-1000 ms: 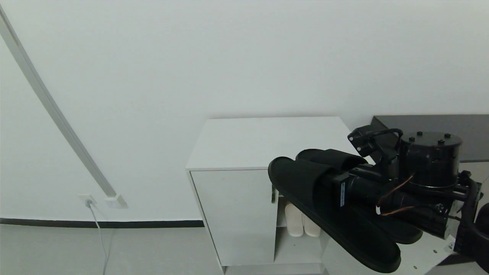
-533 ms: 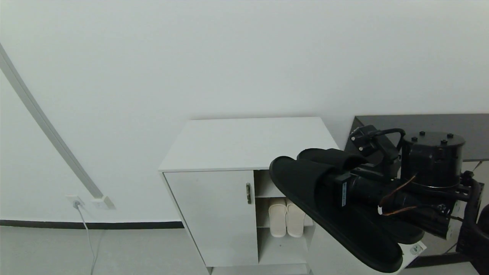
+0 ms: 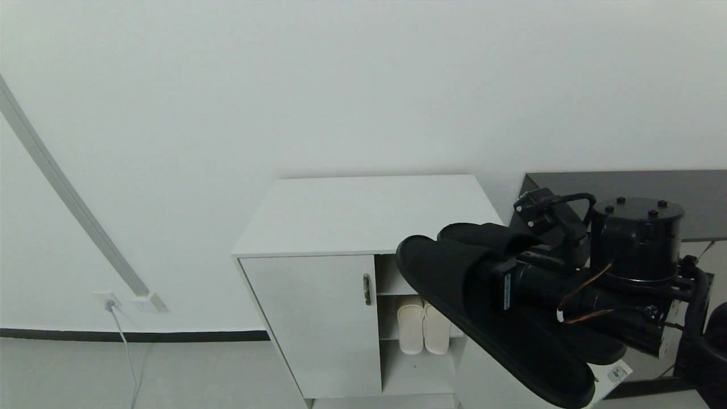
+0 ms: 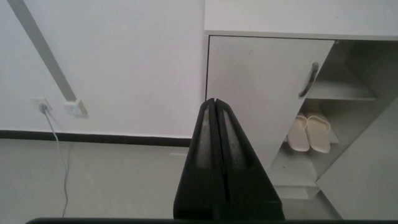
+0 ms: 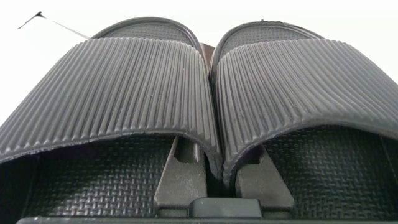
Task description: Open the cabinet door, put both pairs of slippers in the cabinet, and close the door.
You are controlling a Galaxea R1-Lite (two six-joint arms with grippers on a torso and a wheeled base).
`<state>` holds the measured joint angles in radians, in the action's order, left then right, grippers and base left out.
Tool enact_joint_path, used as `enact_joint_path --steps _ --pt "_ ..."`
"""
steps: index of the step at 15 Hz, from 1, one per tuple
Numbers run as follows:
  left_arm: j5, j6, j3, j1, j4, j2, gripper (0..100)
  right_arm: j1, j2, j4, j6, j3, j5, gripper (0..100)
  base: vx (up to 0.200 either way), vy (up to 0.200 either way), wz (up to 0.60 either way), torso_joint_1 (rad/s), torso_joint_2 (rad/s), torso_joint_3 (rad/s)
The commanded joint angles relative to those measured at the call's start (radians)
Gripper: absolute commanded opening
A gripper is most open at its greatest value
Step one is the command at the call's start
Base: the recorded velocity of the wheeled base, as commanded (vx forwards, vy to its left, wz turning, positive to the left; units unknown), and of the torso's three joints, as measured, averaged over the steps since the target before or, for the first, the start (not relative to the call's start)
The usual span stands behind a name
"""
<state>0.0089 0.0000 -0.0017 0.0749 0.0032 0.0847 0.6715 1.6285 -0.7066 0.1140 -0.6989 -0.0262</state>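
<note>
Before the open cabinet (image 3: pixel 309 321), right fingers (image 5: pixel 180 179) pinch the black slippers (image 3: pixel 448 272); left fingers (image 4: pixel 202 146) pressed together.

A plain white wall (image 3: pixel 363 85) stands behind, evenly lit. Grey cable trunking (image 3: pixel 62 187) slants down it to a small junction box (image 3: pixel 149 302) beside a wall socket (image 3: pixel 106 299) (a pale cable (image 3: pixel 126 352) hangs from its plug). A dark baseboard (image 3: pixel 130 335) meets the grey floor (image 3: pixel 170 375). A dark-topped unit (image 3: pixel 625 183) stands against the wall at the right.
</note>
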Motion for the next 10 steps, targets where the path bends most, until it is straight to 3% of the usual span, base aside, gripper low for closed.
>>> enact_joint_path --steps 1,10 --pt "0.000 0.000 0.000 0.000 0.000 0.000 0 0.002 0.008 -0.001 -0.001 0.003 -0.003 0 0.000 0.000 0.00 0.000 0.00 0.000" --pt "-0.003 0.003 0.000 0.000 0.000 0.000 0 0.017 0.014 -0.002 -0.001 0.018 -0.001 0 0.000 0.000 0.00 0.000 0.00 0.000"
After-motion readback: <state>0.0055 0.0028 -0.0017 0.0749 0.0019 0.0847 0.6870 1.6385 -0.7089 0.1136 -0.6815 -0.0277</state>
